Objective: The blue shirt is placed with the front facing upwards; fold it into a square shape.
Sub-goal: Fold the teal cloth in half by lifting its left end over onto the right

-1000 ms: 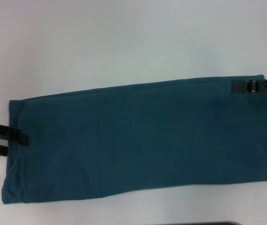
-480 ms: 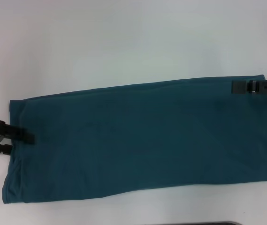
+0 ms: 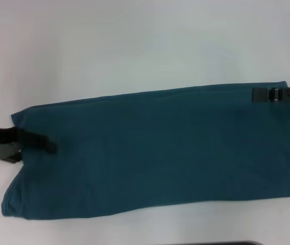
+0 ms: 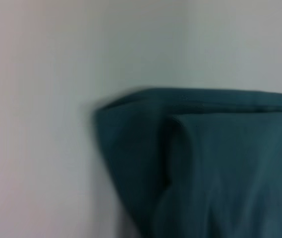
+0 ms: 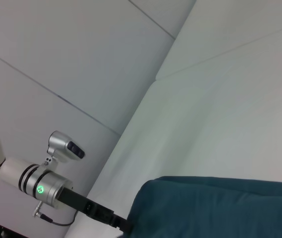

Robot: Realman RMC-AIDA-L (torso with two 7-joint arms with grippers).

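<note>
Nearest me, the blue shirt (image 3: 155, 153) lies as a long folded band across the white table (image 3: 134, 46), print hidden, so I judge the sleeve folds done and the end-to-end fold next. My left gripper (image 3: 48, 145) sits over the shirt's left end, though I cannot tell for sure whether it is pinched on the edge. Farther off, my right gripper (image 3: 257, 94) is at the far right corner, whether pinning it or not I cannot tell; I can't make out its grip either.
</note>
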